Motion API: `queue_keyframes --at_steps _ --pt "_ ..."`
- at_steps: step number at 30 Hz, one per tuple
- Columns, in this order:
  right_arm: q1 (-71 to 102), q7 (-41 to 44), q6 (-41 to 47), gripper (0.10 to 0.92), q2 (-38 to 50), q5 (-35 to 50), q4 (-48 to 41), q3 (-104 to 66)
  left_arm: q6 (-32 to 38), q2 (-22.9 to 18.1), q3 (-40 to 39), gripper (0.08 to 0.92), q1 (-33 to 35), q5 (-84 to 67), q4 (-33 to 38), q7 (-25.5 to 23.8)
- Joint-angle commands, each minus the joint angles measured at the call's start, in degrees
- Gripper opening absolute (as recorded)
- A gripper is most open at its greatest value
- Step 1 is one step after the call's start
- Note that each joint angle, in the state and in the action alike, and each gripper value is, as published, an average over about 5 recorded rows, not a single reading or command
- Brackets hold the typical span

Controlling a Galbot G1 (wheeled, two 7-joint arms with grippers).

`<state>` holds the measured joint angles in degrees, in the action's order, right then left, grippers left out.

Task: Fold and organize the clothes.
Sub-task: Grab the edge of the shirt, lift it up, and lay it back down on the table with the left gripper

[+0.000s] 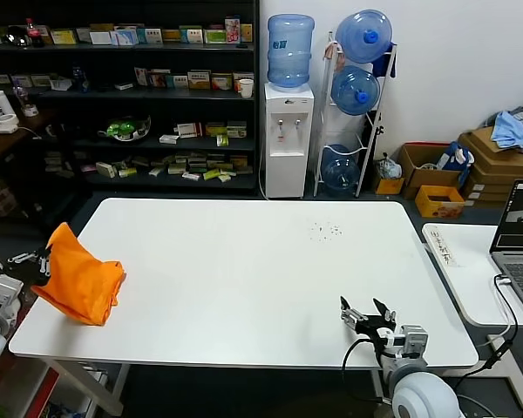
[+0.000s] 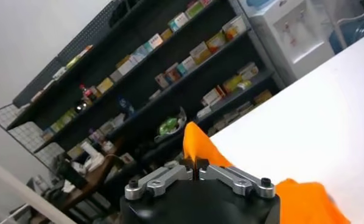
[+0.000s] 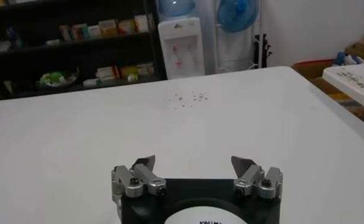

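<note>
The bright orange T-shirt (image 1: pixel 80 279) is bunched at the table's left edge, its upper corner raised to a peak. My left gripper (image 1: pixel 42 261) is shut on that corner. In the left wrist view the gripper (image 2: pixel 195 173) pinches the orange cloth (image 2: pixel 197 146), and more of the shirt hangs below it. No lettering or label shows. My right gripper (image 1: pixel 367 317) is open and empty just above the table's front edge, right of centre. In the right wrist view the gripper (image 3: pixel 194 164) has its jaws spread wide over bare tabletop.
The white table (image 1: pixel 253 270) has a patch of small dark specks (image 1: pixel 327 231) at the back right. A side table with a laptop (image 1: pixel 519 244) stands to the right. Shelves and a water dispenser (image 1: pixel 288 113) stand behind.
</note>
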<state>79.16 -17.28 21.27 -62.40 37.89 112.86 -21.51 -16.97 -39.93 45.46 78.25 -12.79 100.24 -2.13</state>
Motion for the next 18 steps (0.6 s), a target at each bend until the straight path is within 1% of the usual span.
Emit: queue_keyframes --at_steps 1,3,5,7,10,11,14,16,18 --pt "0.3 -0.1 0.1 0.823 -0.2 -0.4 0.0 -0.4 -0.4 0.6 -0.8 0.113 0.6 -5.0 1.6 1.4" --pt "0.5 -0.2 0.1 0.823 -0.4 -0.6 -0.1 -0.6 -1.8 -1.0 -3.8 0.113 2.0 -14.1 6.3 3.5" --pt "0.5 -0.4 0.3 0.823 -0.7 -0.7 -0.4 -0.7 -4.0 -4.2 -9.1 0.113 2.7 -25.7 11.2 7.7" --pt "0.5 -0.7 0.6 0.823 -0.9 -0.8 -0.8 -0.8 -5.6 -8.9 -16.5 0.113 1.5 -36.9 15.9 13.6" --pt "0.4 -1.3 1.2 0.823 -1.2 -0.8 -1.3 -1.0 -6.2 -16.4 -29.7 0.113 -2.6 -45.7 19.9 21.4" --pt "0.4 -1.5 1.3 0.823 -1.2 -0.8 -1.5 -1.2 -6.1 -18.8 -34.0 0.113 -4.2 -47.1 20.3 23.2" --pt "0.2 -2.1 1.9 0.823 -1.5 -0.6 -1.8 -1.7 -5.4 -25.0 -43.1 0.113 -8.9 -50.2 18.8 27.5" --pt "0.2 -2.4 2.1 0.823 -1.8 -0.6 -1.9 -2.0 -4.7 -28.7 -46.8 0.113 -12.2 -51.2 16.4 29.2" --pt "0.2 -2.6 2.3 0.823 -2.2 -0.6 -2.1 -2.1 -4.0 -32.4 -48.9 0.113 -15.5 -51.1 13.7 30.1"
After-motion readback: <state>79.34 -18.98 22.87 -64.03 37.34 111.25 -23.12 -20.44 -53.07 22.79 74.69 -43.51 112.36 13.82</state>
